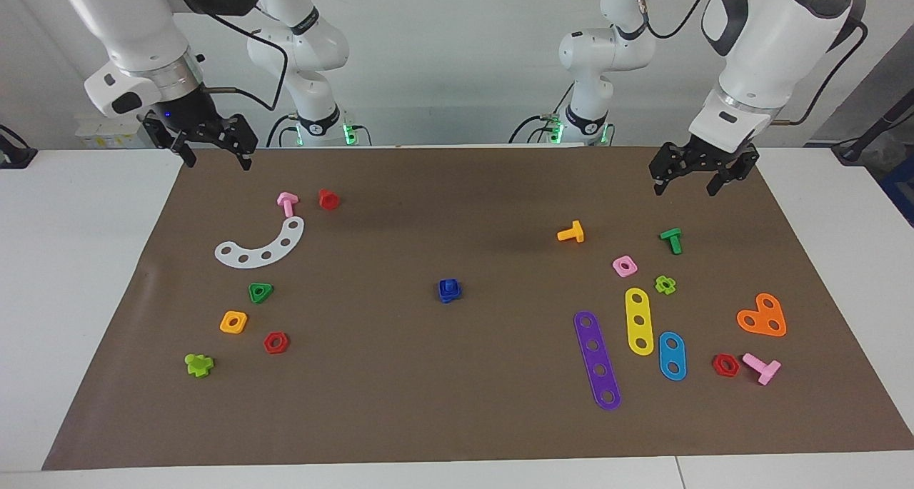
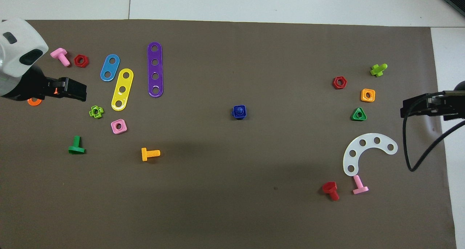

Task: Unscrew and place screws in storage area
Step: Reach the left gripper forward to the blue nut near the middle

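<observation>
The screws (image 1: 449,290) are one small dark-blue piece in the middle of the brown mat: a bolt standing in its square nut (image 2: 239,112), the two still joined. My left gripper (image 1: 687,188) hangs open over the mat, at the left arm's end. At the right arm's end, my right gripper (image 1: 218,162) hangs open over the mat too. Both are far from the screws and hold nothing. No marked storage area shows in either view.
Toward the left arm's end lie purple (image 1: 597,360), yellow (image 1: 639,320) and light-blue (image 1: 672,355) strips, an orange heart plate (image 1: 762,316) and loose nuts and bolts. Toward the right arm's end lie a white curved strip (image 1: 263,245), a green triangular nut (image 1: 260,292) and more nuts and bolts.
</observation>
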